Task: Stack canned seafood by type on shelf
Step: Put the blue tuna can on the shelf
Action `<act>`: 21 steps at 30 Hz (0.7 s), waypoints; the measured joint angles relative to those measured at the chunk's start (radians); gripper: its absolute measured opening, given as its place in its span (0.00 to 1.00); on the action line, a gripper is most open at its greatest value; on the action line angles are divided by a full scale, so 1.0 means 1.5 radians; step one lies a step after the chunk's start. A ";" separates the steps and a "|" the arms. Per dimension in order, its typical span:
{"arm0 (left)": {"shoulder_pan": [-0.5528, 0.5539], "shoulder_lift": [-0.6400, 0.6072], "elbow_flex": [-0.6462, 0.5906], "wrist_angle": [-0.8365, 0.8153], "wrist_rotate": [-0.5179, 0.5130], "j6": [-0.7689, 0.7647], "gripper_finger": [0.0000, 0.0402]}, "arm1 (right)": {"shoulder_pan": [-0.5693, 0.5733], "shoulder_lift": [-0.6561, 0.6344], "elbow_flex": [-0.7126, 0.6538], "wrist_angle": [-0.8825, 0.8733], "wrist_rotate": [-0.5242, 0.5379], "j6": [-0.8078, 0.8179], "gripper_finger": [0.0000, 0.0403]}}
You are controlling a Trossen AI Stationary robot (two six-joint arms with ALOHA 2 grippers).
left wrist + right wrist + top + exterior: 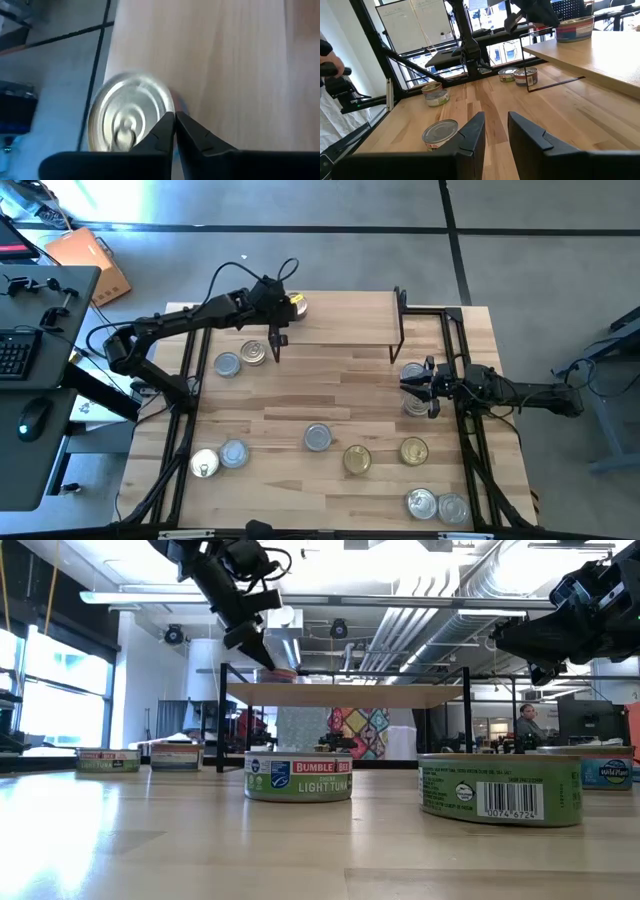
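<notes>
Butcher-block table [330, 395] w/ tins scattered across it; one tin [131, 119] sits at the left end of the shelf [345, 330], close to the edge. Left gripper [174, 121] hangs just beside that tin, fingers pressed together, holding nothing. Right gripper [494, 131] waits over the table's right side, fingers slightly apart, also holding nothing, near two tins [412, 375]. Risk: closed tips are so close to the shelf tin that a sideways pull-out could nudge it off the end; better to lift clear first.
</notes>
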 joint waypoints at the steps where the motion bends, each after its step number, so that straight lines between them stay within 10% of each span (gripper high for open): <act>1: -0.001 0.000 0.000 0.019 0.000 -0.024 0.01 | 0.000 0.000 0.000 0.000 0.000 0.000 0.19; 21: -0.002 0.003 0.000 0.052 0.015 -0.019 0.29 | 0.000 0.000 0.000 0.000 0.000 0.000 0.19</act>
